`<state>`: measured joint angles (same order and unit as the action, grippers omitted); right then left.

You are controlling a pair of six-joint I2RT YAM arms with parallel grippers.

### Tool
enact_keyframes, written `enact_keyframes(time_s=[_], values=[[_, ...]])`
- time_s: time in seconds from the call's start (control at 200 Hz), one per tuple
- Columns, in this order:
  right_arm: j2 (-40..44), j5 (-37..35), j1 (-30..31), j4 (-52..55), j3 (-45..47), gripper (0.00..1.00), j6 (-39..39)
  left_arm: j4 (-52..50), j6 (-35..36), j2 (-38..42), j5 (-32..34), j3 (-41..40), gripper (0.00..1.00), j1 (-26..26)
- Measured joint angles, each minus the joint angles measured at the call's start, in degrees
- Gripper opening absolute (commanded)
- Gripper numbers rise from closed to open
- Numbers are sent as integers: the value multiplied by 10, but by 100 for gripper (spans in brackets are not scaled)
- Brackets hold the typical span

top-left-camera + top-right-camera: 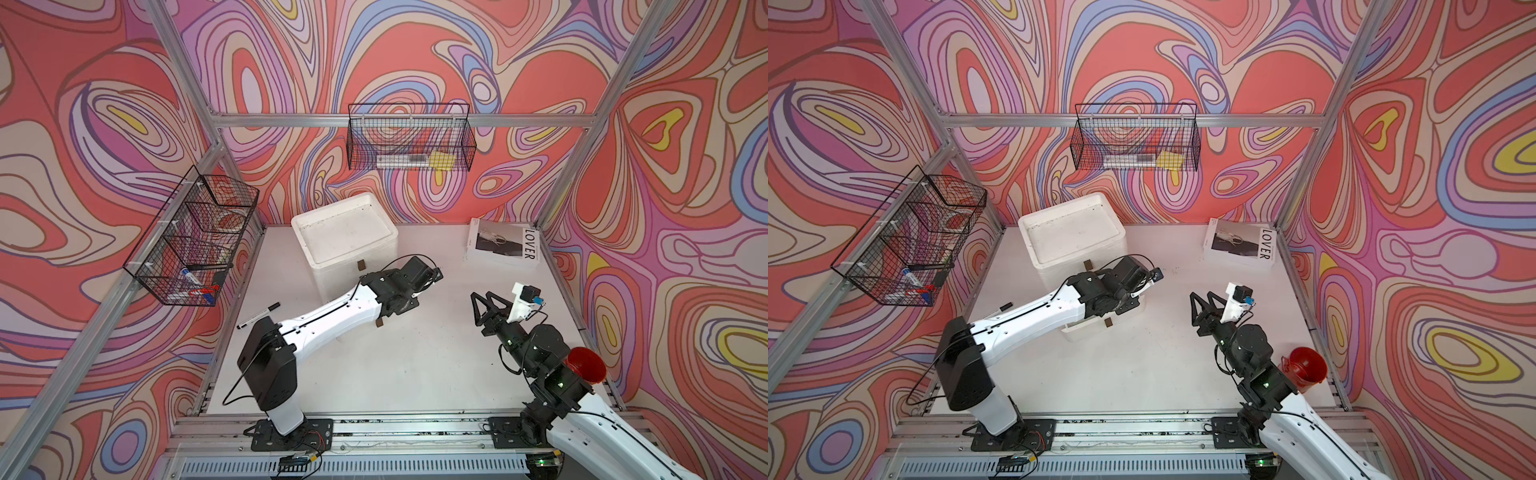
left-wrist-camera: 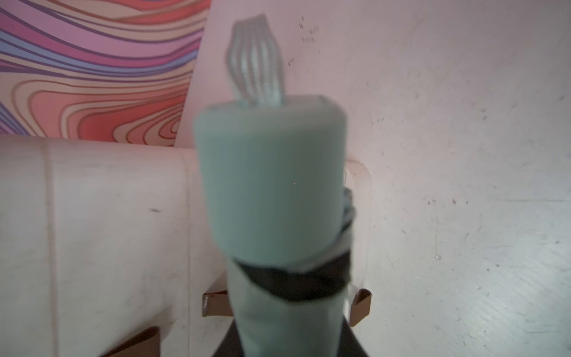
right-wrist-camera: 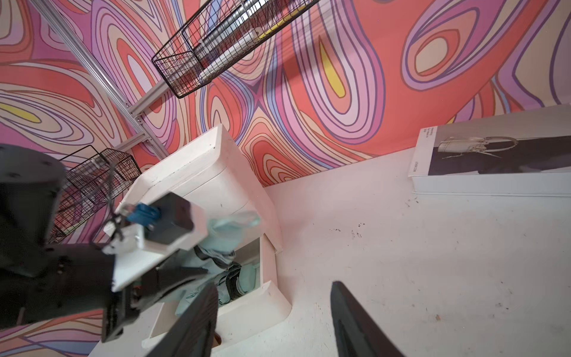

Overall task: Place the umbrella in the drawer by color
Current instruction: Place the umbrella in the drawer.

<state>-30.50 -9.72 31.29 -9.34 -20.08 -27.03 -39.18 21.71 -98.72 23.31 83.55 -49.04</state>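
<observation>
Left wrist view: the left gripper [image 2: 290, 338] is clamped on the pale green umbrella [image 2: 272, 185], which is folded, w/ its strap [image 2: 256, 61] sticking out past the handle end. The grip is on the fabric part, prob. because the soft cloth gives the jaws purchase & leaves the handle free. In the right wrist view the umbrella sits over or partly in the open drawer [image 3: 262, 304] of the white drawer unit [image 1: 300, 224]; can't tell which. That drawer shows sth pale green inside, so it looks like the colour match. Placing seems close, not yet done. The right gripper [image 3: 273, 287] is spread wide & empty, well apart from the unit, prob. to keep clear.

Hard to see:
- The left jaws are blurred & cut off at the frame edge.
- In both top views the arm covers the gripper & umbrella.
- Can't tell if the green in the drawer is the umbrella's own end or another item.
- No colours show for the other drawers.

The magazine [image 1: 505, 245], red cup [image 1: 586, 365] & pen [image 1: 258, 316] lie off to the sides, uninvolved.
</observation>
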Motion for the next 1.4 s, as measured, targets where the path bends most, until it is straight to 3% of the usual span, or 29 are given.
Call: enact_keyframes(time_s=[0.28,0.481,0.581,0.641,0.751,0.966,1.072,1.132,1.232,1.402], values=[[0,3,0,-5,0,61,0,-70,10,-20,-27,-14,0,59],[0,5,0,-6,0,61,0,-109,-4,-71,-44,-14,0,73],[-3,5,0,-11,1,61,0,-115,-21,-89,-63,-12,44,93],[-8,5,0,-14,1,62,0,-118,-29,-90,-66,-12,60,103],[-18,5,0,-16,1,62,0,-112,-38,-83,-43,-8,70,105],[-32,5,0,-19,2,62,0,-111,-67,-71,-13,21,77,103],[-42,5,0,-22,2,62,0,-113,-88,-41,-40,46,78,103],[-45,5,0,-23,2,62,0,-109,-100,-17,-59,64,86,103],[-51,4,0,-29,2,62,0,-90,-126,33,-102,85,91,109],[-69,3,0,-33,2,62,0,-35,-208,122,-181,101,97,193]])
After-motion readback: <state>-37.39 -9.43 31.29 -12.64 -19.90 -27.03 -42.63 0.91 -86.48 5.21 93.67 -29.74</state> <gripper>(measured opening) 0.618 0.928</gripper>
